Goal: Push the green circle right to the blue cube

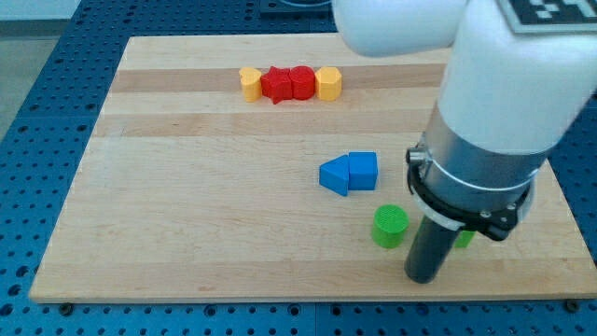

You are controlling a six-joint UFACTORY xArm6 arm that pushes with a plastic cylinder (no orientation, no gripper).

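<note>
Nearest the camera: my tip [423, 277], just right of the green circle [390, 226] on the worktop [187, 233]. No hand fitted, so no grip state to tell. Blue cube [363, 170] just beyond the circle, slightly left. Best circled round to the circle's near side, then pushed away steadily, centred. No containers anywhere.

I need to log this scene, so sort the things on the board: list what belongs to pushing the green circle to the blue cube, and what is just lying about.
Belongs to the job:
green circle
blue cube
my tip, just to the view's right of the green circle

Just lying about:
blue triangular block, touching the blue cube
two yellow blocks and two red blocks, in a row near the view's top
a green block, mostly hidden behind the rod
</note>
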